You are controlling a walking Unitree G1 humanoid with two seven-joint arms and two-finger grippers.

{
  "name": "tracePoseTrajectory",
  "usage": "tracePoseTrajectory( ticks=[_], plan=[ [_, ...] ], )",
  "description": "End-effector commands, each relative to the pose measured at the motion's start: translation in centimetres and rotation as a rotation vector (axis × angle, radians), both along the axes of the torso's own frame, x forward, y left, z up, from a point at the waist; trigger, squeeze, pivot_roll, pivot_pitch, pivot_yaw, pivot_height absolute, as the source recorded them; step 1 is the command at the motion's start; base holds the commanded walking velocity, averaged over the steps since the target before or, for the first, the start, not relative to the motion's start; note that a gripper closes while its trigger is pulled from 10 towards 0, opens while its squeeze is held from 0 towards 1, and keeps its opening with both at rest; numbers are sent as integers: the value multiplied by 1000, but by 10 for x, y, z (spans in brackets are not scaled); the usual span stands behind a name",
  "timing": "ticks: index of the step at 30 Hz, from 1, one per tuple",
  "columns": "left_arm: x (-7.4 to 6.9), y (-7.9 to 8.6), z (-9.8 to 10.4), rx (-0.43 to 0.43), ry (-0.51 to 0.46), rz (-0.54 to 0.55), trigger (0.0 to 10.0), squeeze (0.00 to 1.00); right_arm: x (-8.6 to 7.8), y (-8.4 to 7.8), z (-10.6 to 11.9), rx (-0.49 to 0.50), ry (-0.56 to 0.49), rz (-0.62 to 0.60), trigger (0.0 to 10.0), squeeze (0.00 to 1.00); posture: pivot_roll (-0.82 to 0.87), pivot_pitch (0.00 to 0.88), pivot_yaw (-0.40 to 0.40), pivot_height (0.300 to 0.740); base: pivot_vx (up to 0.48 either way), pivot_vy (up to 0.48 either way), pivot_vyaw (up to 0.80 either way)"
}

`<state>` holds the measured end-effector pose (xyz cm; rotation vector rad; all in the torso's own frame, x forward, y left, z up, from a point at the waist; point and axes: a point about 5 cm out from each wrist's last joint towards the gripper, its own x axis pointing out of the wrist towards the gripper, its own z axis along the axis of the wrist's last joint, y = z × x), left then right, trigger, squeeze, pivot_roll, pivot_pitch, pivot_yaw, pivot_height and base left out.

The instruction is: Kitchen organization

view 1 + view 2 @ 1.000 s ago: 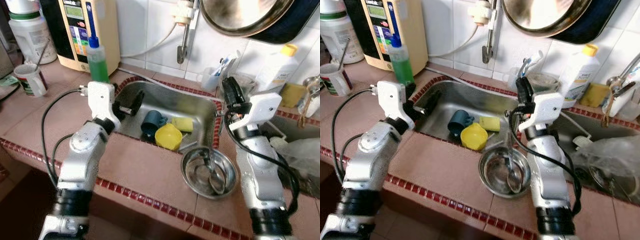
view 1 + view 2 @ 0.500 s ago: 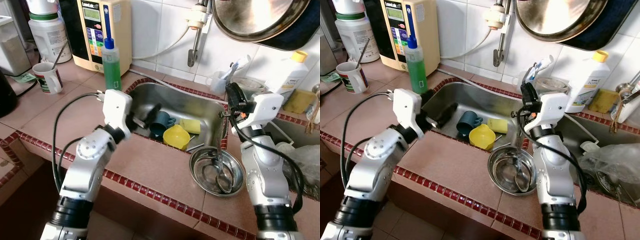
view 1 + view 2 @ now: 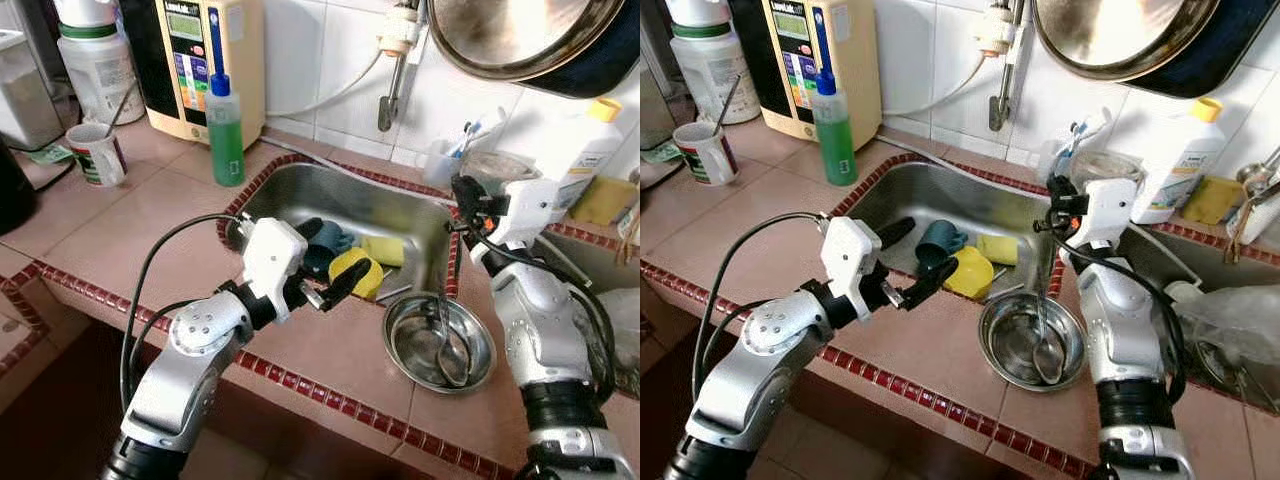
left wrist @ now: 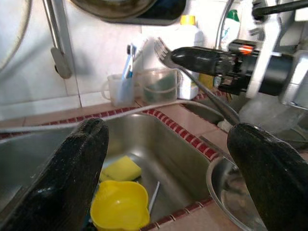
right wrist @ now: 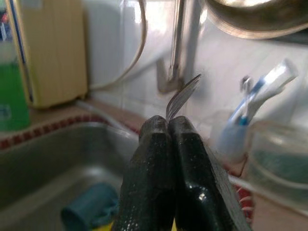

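The right gripper, its black fingers pressed together on a silver metal fork, is raised over the right rim of the stainless steel sink. The left gripper, fingers spread and empty, hangs over the sink's front edge, just beside the yellow plastic cup lying in the basin.

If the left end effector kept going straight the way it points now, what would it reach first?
Probably the back wall: the open left end effector points across the sink toward it, passing the yellow cup. Depth is uncertain.
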<state>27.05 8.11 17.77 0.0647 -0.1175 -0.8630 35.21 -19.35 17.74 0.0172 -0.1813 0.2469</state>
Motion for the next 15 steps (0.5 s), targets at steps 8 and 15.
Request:
tracePoseTrajectory(
  ticks=[8,15],
  plan=[
    [-13,-5,4,6,27,-53,10000,0,14,-2,3,0,94,124,10000,0,77,148,-85,740,0,0,0],
    [-17,-6,6,9,40,-66,10000,0,21,5,11,28,126,214,10000,0,76,177,-91,740,0,0,0]
  ],
)
